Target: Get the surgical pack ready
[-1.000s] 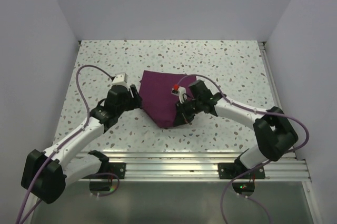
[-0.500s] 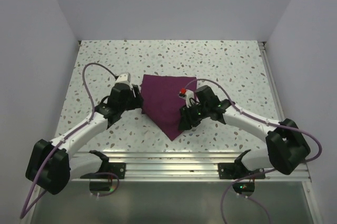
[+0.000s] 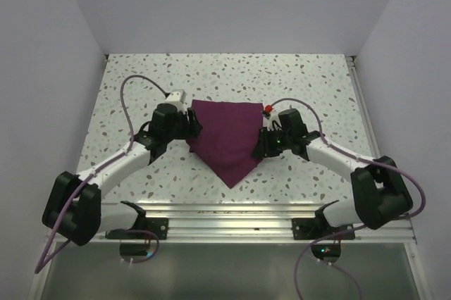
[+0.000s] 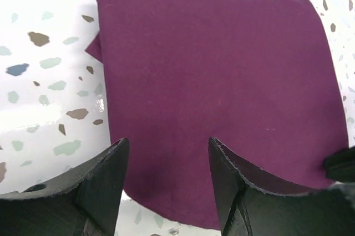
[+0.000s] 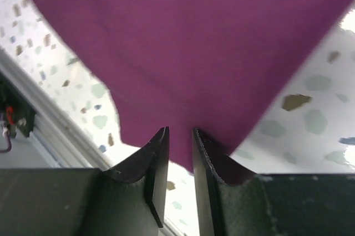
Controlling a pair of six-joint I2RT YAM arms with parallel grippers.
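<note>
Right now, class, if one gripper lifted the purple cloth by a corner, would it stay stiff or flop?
Probably floppy: the purple cloth lies flat with soft, wavy edges in the right wrist view. Likely light: it looks thin, without bulk. Pushed, it would probably wrinkle rather than slide whole across the speckled table.

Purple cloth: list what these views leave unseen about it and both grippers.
- Top external: anything under the purple cloth is covered by the cloth itself.
- Right wrist: it is unclear whether the right gripper actually pinches the cloth. The gap between its fingers is narrow and the picture is blurred.
- Left wrist: the cloth's near right corner is hidden behind a finger of the open left gripper.
</note>
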